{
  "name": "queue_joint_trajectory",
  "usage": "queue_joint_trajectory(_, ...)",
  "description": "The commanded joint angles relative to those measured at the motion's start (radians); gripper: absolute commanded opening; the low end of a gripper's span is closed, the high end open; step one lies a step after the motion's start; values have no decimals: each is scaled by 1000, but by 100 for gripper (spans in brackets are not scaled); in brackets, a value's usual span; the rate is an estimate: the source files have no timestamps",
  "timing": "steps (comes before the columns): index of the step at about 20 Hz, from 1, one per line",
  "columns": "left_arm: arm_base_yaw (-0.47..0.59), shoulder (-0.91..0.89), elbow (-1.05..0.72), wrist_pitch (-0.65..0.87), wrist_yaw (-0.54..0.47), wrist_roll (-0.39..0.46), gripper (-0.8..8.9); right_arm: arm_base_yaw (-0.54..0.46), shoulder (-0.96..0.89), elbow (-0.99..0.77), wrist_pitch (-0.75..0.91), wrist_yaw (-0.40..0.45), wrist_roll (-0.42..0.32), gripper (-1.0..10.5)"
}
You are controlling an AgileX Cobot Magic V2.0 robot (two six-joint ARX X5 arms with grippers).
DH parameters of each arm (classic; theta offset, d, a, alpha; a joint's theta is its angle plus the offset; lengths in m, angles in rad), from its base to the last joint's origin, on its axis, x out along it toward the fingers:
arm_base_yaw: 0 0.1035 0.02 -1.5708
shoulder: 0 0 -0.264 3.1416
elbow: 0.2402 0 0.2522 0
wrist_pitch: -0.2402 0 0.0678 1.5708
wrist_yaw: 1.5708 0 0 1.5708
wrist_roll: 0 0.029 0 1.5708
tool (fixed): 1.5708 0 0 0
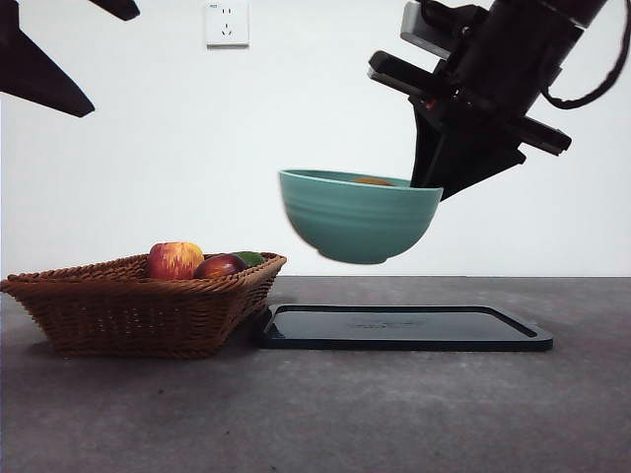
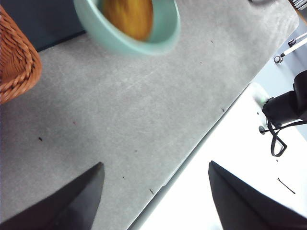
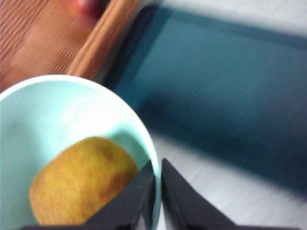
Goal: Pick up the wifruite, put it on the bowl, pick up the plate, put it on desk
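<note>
A: Two arms, one load. Start big: the surface [image 1: 394, 414] is bare grey in front, with the black tray [image 1: 404, 328] lying directly under the lifted bowl [image 1: 357, 217], and the wicker basket [image 1: 138, 305] of fruit on the left, just beside the tray.

B: So the bowl hangs in the air, held only by its right rim?

A: Yes. The right tool [image 3: 157, 178] pinches that rim, jaws nearly closed with only the thin wall between them. A one-sided hold like that may let the bowl tip or slip if the arm swings fast.

B: And the brown fruit [image 3: 84, 179] inside?

A: Loose on the bowl's floor; a tilt would probably roll it out. Setting down too far left could clip the basket.

B: The left tool [image 2: 153, 194]?

A: Spread wide, empty, waiting high at the left.
</note>
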Motion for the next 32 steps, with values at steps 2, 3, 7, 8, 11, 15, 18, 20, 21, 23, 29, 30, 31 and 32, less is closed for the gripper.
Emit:
queue_joint_trajectory(2, -5, 6, 9, 8, 2, 19, 344, -55, 118, 121, -19, 0, -82, 8)
queue_joint_trajectory(3, -5, 6, 9, 8, 2, 19, 344, -73, 159, 154, -19, 0, -94, 8)
queue_joint_trajectory(7, -5, 6, 9, 8, 2, 19, 344, -125, 294, 220, 13, -3, -126, 8)
queue_joint_trajectory(8, -5, 6, 9, 8, 2, 19, 344, -135, 322, 220, 27, -3, -132, 8)
queue_joint_trajectory(11, -5, 6, 9, 8, 2, 19, 344, -156, 390, 220, 73, -13, -133, 8)
queue_joint_trajectory(15, -5, 6, 9, 8, 2, 20, 344, -164, 417, 220, 87, -27, -134, 8)
queue_joint_trajectory(18, -5, 6, 9, 8, 2, 20, 344, -164, 417, 220, 84, -49, -134, 11)
queue_joint_trajectory(20, -5, 6, 9, 8, 2, 19, 344, -164, 416, 220, 82, -54, -125, 96)
queue_joint_trajectory(21, -5, 6, 9, 8, 2, 19, 344, -164, 416, 220, 79, -53, -117, 176)
queue_joint_trajectory(23, -5, 6, 9, 8, 2, 19, 344, -164, 414, 220, 76, -53, -103, 194)
queue_joint_trajectory(29, -5, 6, 9, 8, 2, 20, 344, -164, 257, 220, 18, -53, -104, 193)
queue_joint_trajectory(30, -5, 6, 9, 8, 2, 20, 344, -163, 208, 220, -12, -53, -105, 193)
queue_joint_trajectory(31, -5, 6, 9, 8, 2, 20, 344, -162, 155, 220, -49, -55, -109, 193)
queue_joint_trajectory(32, -5, 6, 9, 8, 2, 20, 344, -155, 99, 220, -94, -56, -116, 193)
